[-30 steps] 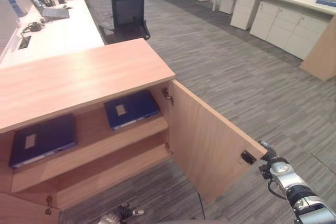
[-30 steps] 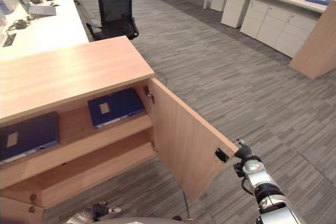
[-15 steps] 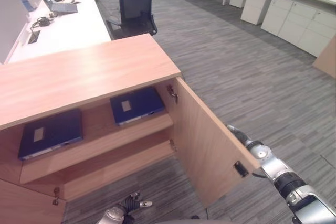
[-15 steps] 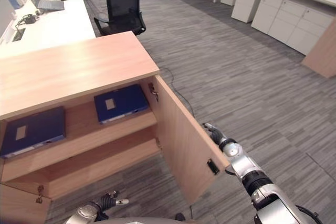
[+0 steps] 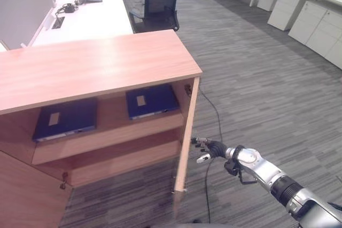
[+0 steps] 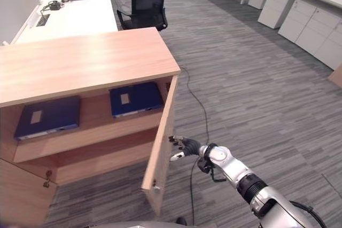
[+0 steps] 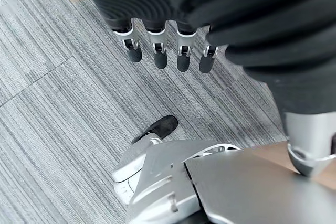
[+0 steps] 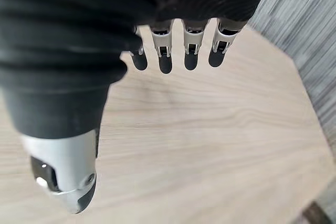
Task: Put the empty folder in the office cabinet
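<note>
1. Right hand pointing fingertips-first at the outer face of the door, fingers straight and relaxed, holding nothing; wood grain close in front of the fingertips in the right wrist view.
2. Left hand hanging low over the carpet, fingers straight and empty.
3. Changed over the last second: door swung from wide open to roughly halfway shut, now seen nearly edge-on; right hand moved from the door's free edge by the latch round to its outer face. Camera shifted too, so part of that swing may be apparent only.
4. Past the door: cabinet with a wooden top, right compartment partly shut off by the door.
5. Two dark blue folders lying flat on the upper shelf: right folder just inside the door opening, left folder well apart from it towards the cabinet's other side. Lower shelf bare as far as visible.
6. Which folder is the empty one: cannot tell from here; both already inside the cabinet.
7. Meaning for the task, as a judgement: placing looks finished, closing the door looks like the step in hand, near the end.
8. Next move probably needs a steady push on the door's face until it meets the cabinet edge; right folder looks clear of the door's path, though hard to confirm.
</note>
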`<state>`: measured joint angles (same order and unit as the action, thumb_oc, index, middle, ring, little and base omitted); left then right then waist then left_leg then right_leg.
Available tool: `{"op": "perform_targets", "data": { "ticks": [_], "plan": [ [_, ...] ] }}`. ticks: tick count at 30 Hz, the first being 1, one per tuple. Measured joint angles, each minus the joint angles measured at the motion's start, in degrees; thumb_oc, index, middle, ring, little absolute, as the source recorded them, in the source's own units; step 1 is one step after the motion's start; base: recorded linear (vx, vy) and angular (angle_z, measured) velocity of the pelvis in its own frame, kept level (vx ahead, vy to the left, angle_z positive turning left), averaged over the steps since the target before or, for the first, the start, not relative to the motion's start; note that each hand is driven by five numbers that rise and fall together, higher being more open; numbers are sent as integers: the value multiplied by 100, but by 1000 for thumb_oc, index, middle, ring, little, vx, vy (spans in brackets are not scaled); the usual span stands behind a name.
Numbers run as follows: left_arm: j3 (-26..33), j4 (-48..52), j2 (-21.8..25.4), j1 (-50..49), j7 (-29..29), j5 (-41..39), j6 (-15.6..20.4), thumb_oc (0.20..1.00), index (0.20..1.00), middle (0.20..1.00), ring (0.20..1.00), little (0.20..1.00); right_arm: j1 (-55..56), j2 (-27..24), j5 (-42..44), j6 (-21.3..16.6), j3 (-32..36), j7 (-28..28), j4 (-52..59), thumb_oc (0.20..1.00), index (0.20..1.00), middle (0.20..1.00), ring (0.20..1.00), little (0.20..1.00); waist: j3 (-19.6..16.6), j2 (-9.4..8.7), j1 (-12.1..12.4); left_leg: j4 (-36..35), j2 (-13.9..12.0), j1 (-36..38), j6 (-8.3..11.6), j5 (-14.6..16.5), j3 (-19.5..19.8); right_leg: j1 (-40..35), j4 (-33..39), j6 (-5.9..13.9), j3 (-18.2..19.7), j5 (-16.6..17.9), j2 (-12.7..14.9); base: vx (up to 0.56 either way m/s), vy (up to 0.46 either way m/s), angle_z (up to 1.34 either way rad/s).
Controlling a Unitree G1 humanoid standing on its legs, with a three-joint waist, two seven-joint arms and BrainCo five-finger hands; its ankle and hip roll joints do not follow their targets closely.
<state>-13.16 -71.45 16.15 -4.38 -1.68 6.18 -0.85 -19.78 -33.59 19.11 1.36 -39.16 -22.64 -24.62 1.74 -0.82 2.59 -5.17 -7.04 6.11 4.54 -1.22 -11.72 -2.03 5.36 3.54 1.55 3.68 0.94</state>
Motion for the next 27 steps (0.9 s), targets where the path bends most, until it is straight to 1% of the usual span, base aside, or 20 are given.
{"op": "perform_targets", "data": {
  "ticks": [3,4,6,7,8,9,10,11,12,13,15,18,19,21,23,24,25,27],
  "plan": [
    [28,23,0,25,2,-1,48,1000,1000,1000,1000,1000,-5,-1,-2,-3,-171,-19,-3,1000,1000,1000,1000,1000,10,-30,2,2,9,-118,11,-51,202,16,2,-14,-217,1,19,-7,-36,43],
    [79,-2,-2,12,3,-5,82,1000,1000,1000,1000,1000,-10,41,-3,-3,-220,-49,-6,1000,1000,1000,1000,1000,15,-34,101,2,9,-209,19,-92,380,-1,4,-7,-363,-31,31,-7,-30,56],
    [135,6,1,29,3,-8,93,1000,1000,1000,1000,1000,-28,56,-3,-2,-320,-80,-12,1000,1000,1000,1000,1000,23,-58,147,0,21,-311,36,-139,573,13,3,-17,-558,-70,42,-11,-56,57],
    [150,0,0,-8,7,-11,100,1000,1000,1000,1000,1000,-89,126,-1,-4,-329,-108,-13,1000,1000,1000,1000,1000,28,-50,332,2,18,-346,43,-162,627,10,3,-22,-610,-74,34,-10,-70,45],
    [150,-34,-4,-1,6,-11,90,1000,1000,1000,1000,1000,-119,169,-1,-11,-323,-97,-43,1000,1000,1000,1000,1000,43,-28,352,2,27,-421,45,-197,797,-28,3,-26,-753,-78,34,-5,-88,75],
    [157,-36,-7,16,12,-12,89,1000,1000,1000,1000,1000,-132,275,-1,-55,-282,-19,-270,1000,1000,1000,1000,1000,28,-42,326,10,49,-502,69,-250,1039,-51,4,-24,-978,-117,56,3,-39,92],
    [162,-44,-6,4,14,-19,82,1000,1000,1000,1000,1000,-134,303,0,-75,-266,39,-336,1000,1000,1000,1000,1000,28,-43,379,7,57,-548,70,-277,1122,-46,2,-29,-1044,-154,59,-6,-61,74],
    [185,-49,-5,-11,35,-21,73,1000,1000,1000,1000,1000,-129,413,4,-130,-107,106,-515,1000,1000,1000,1000,1000,27,-48,462,9,58,-573,72,-282,1163,-45,3,-52,-1073,-179,58,-9,-44,34],
    [184,-57,-6,-52,62,-34,67,1000,1000,1000,1000,1000,-119,583,20,-145,126,245,-733,1000,1000,1000,1000,1000,29,-40,472,8,64,-604,73,-297,1214,-35,0,-62,-1126,-188,57,2,-75,24],
    [190,-101,-12,-100,102,-82,34,1000,1000,1000,1000,1000,-39,884,176,-242,673,545,-1112,1000,1000,1000,1000,1000,38,-22,494,20,72,-635,72,-303,1287,-57,1,-63,-1188,-194,56,17,-58,33],
    [248,-171,-33,-95,139,-132,-24,1000,1000,1000,1000,1000,320,1114,371,-300,1609,966,-1197,1000,1000,1000,1000,1000,38,-2,435,24,112,-712,59,-339,1503,-90,1,-53,-1405,-212,92,17,-26,49],
    [253,-243,-36,-214,187,-142,-69,1000,1000,1000,1000,1000,401,986,474,-339,1856,1297,-1211,1000,1000,1000,1000,1000,35,1,416,7,135,-686,48,-353,1513,-112,3,-62,-1426,-229,115,21,-18,10],
    [256,-262,-36,-227,233,-207,-73,1000,1000,1000,1000,1000,475,973,509,-358,2105,1474,-1292,1000,1000,1000,1000,1000,-3,9,402,7,157,-675,45,-356,1514,-125,2,-53,-1430,-235,133,36,-39,-2],
    [274,-258,-37,-197,243,-329,-77,1000,1000,1000,1000,1000,547,888,489,-366,2303,1655,-1398,1000,1000,1000,1000,1000,-23,17,371,7,172,-658,42,-357,1524,-149,3,-50,-1430,-236,137,32,-35,4],
    [353,-255,-43,-200,256,-371,-73,1000,1000,1000,1000,1000,573,891,446,-368,2562,1871,-1617,1000,1000,1000,1000,1000,-24,23,346,7,180,-585,30,-348,1523,-215,4,-41,-1435,-243,142,7,-9,2],
    [383,-259,-43,-205,284,-432,-75,1000,1000,1000,1000,1000,567,886,443,-369,2635,2081,-1770,1000,1000,1000,1000,1000,-47,25,314,6,180,-551,20,-336,1515,-226,4,-37,-1430,-252,141,7,-36,-6],
    [390,-248,-44,-172,316,-485,-77,1000,1000,1000,1000,1000,553,864,431,-371,2671,2243,-1841,1000,1000,1000,1000,1000,-67,25,242,7,172,-549,20,-336,1505,-216,4,-32,-1416,-257,139,7,-36,-7],
    [379,-260,-53,-47,349,-589,-108,1000,1000,1000,1000,1000,550,856,385,-364,2927,2466,-2150,1000,1000,1000,1000,1000,-78,37,246,6,166,-552,20,-338,1504,-229,4,-32,-1399,-257,135,3,-29,-4]
  ]
}}
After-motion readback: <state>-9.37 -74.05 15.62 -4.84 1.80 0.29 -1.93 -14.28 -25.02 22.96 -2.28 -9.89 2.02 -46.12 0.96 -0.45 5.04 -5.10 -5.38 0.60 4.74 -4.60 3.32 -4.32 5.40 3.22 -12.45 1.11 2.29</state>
